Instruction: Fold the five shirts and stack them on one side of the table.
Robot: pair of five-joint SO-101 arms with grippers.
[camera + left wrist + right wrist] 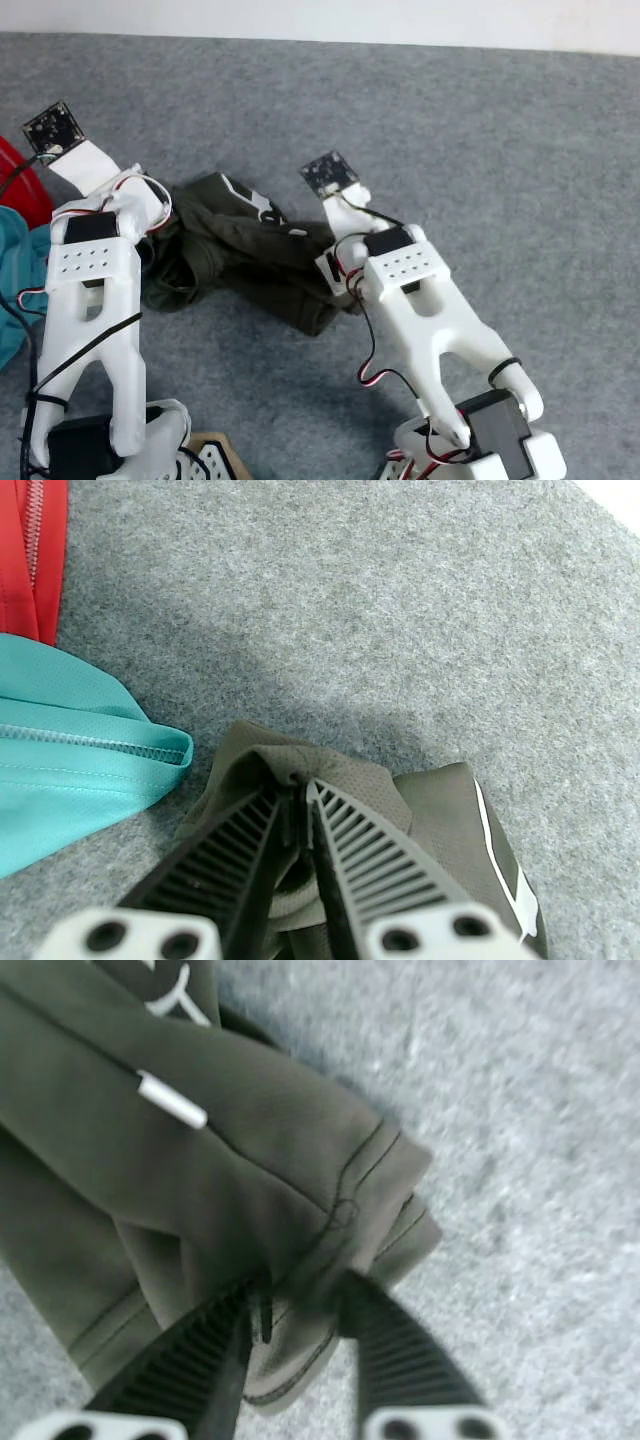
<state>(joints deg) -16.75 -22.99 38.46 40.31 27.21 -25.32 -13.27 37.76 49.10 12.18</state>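
Both white printed plastic: left arm (88,300), right arm (440,320). Hole grid (88,262) on each wrist block, black motors (500,425) at the joints. Red/white/black wires (152,195) hang in loose loops; thin black cable (368,340) on the right arm. Square black circuit board (53,127) per wrist. Left gripper (298,785) and right gripper (300,1292) have black ribbed fingers (370,850) and a pale base with screw holes (400,938).

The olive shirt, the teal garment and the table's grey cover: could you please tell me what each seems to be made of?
Olive shirt: soft matte cloth, perhaps a cotton blend; it creases and shows stitched hems. Teal garment: smooth, faintly shiny fabric, probably synthetic, with a zip. Grey cover: fuzzy and speckled, looks like felt or low-pile carpet.
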